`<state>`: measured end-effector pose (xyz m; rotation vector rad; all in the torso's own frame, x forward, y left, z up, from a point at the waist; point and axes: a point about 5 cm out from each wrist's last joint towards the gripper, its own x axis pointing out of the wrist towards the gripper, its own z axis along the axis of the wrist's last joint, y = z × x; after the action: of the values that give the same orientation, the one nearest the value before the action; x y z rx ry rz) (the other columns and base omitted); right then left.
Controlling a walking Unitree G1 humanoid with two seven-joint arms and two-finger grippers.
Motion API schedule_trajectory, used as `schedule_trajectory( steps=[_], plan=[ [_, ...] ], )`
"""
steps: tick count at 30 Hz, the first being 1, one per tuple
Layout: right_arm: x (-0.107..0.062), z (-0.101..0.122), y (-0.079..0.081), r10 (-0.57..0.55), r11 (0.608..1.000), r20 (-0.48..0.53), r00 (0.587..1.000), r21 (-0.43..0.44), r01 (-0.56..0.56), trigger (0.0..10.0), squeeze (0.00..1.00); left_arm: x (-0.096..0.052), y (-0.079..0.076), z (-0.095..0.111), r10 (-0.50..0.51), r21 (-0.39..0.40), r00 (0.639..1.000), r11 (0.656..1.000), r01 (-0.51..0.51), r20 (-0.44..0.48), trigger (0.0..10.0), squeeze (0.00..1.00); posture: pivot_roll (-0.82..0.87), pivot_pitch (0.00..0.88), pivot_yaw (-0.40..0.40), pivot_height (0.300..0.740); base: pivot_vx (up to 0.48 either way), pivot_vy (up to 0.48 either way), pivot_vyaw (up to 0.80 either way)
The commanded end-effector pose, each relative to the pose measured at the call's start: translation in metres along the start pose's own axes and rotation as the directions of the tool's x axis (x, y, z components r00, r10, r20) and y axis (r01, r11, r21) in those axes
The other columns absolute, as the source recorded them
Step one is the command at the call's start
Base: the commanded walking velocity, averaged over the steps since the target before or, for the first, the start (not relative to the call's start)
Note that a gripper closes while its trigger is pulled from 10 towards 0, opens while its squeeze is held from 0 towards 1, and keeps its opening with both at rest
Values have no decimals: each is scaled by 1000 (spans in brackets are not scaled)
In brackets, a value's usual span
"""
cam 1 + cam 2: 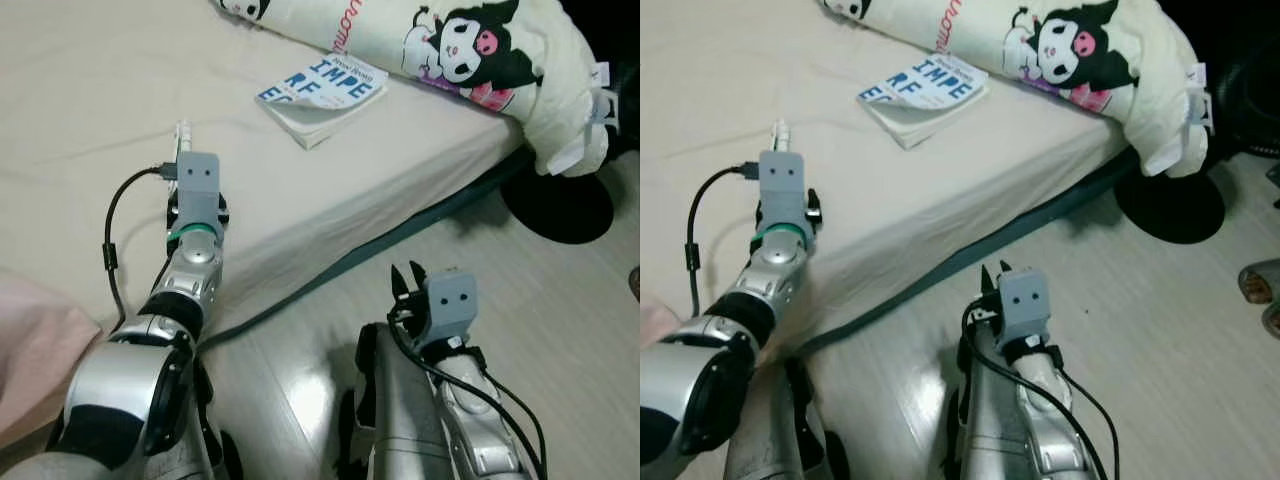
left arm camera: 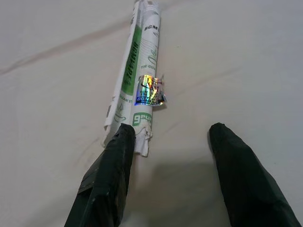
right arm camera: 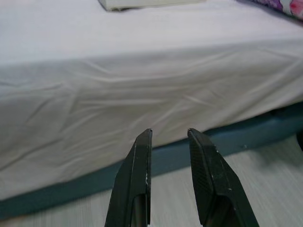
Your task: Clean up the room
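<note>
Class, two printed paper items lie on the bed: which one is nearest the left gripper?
The rolled white-and-green wrapper: one finger of the open left gripper touches its end. The book lies farther off.

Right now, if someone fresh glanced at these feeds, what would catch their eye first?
Probably the big cream pillow with its cartoon character print, lying across the far side of the bed, with a blue-lettered book beside it. Next, the left gripper, jaws open over the sheet, one finger against the end of a white-and-green paper-wrapped tube. The right gripper hangs low over the floor, facing the bed's side.
</note>
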<state>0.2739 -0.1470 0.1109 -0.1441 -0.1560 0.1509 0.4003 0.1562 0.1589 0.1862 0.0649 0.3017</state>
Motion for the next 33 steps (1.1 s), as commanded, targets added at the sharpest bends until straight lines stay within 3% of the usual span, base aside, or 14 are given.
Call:
schedule_trajectory(
  steps=[1,9,10,12,13,15,17,18,19,25,33],
  plan=[
    [-9,-4,-3,-10,1000,-41,999,2,10,10000,0,0,4,-5,36,37,999,999,-35,-20,10000,0,-276,378,48,500,0,0,0],
    [-16,-1,-3,-15,1000,-62,998,3,16,10000,0,6,15,11,139,86,990,986,-141,37,10000,0,-282,385,42,500,0,0,0],
    [-16,-1,-3,-14,1000,-65,998,5,15,10000,0,6,17,12,153,105,987,982,-157,46,8745,0,-281,386,42,500,0,0,0],
    [-16,-1,-2,-13,1000,-66,998,6,14,10000,0,6,18,13,162,118,985,979,-167,53,8745,0,-281,386,42,500,0,0,0],
    [-17,0,-1,-11,1000,-69,998,8,12,10000,0,7,19,13,169,142,984,974,-175,55,7255,0,-279,386,44,500,0,0,0],
    [-17,0,-1,-10,1000,-71,997,10,11,10000,0,7,20,12,173,159,983,971,-180,55,7255,0,-279,386,44,500,0,0,0],
    [-17,1,1,-8,1000,-75,997,14,9,10000,0,7,20,11,169,230,983,956,-180,65,1451,0,-278,382,47,500,0,0,0],
    [-17,2,2,-8,1000,-77,997,15,9,10000,0,7,20,9,166,252,984,951,-177,65,1451,0,-278,382,47,500,0,0,0],
    [-17,2,2,-8,1000,-79,997,16,9,10000,0,6,18,7,147,285,987,946,-158,59,0,0,-277,380,46,500,0,0,0],
    [-16,3,0,-10,1000,-82,997,16,11,10000,0,3,14,-5,110,313,994,944,-103,-5,0,0,-281,376,47,500,0,0,0],
    [-14,4,-2,-16,1000,-82,997,14,17,10000,0,3,16,-9,123,321,992,941,-106,-33,0,0,-277,366,50,500,0,0,0]
  ],
)
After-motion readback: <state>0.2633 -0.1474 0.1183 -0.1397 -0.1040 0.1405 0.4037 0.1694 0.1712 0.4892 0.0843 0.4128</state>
